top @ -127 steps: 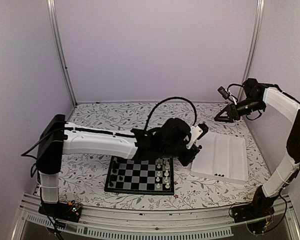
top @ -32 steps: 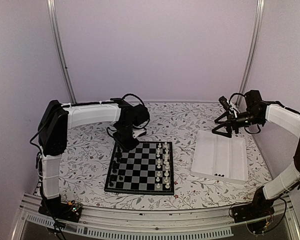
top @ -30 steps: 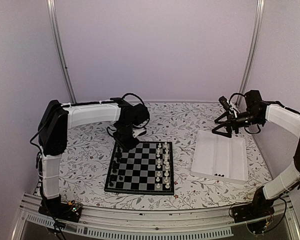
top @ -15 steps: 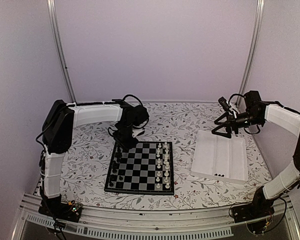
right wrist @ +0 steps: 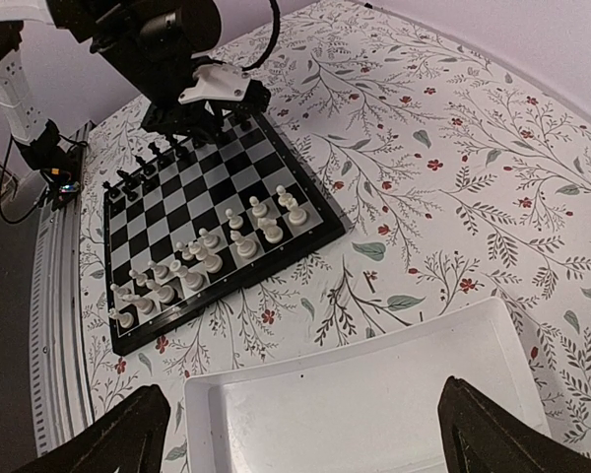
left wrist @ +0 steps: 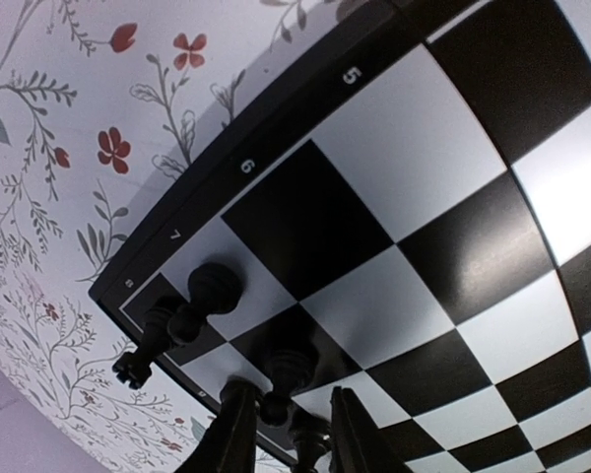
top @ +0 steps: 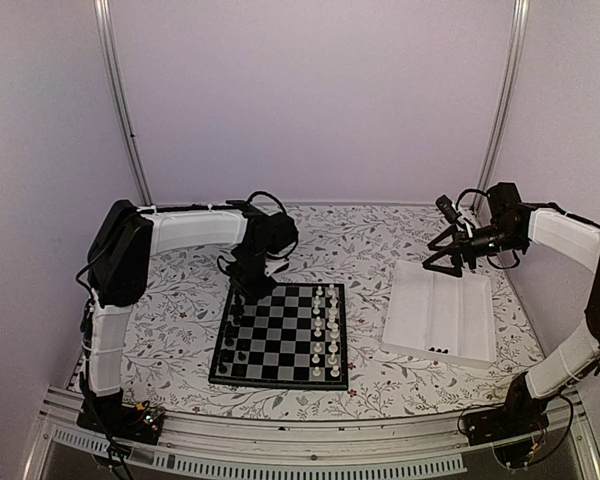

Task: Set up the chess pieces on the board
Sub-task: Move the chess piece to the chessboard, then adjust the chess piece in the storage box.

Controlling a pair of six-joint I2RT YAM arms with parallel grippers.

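Left end effector [left wrist: 288,424] dips at eleven o'clock on the board [left wrist: 305,212], narrowly parted around an upright black piece [left wrist: 281,372]; right end effector [top: 442,266] gapes wide.

numerals 5, 6, 7 on the board [left wrist: 209,202] border

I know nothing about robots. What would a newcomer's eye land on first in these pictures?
The small chessboard in the middle of the flowery table, white pieces lined up along its right side. The left end effector sits low at its far left corner, fingers either side of a black piece; the right end effector hangs wide open above the white tray.
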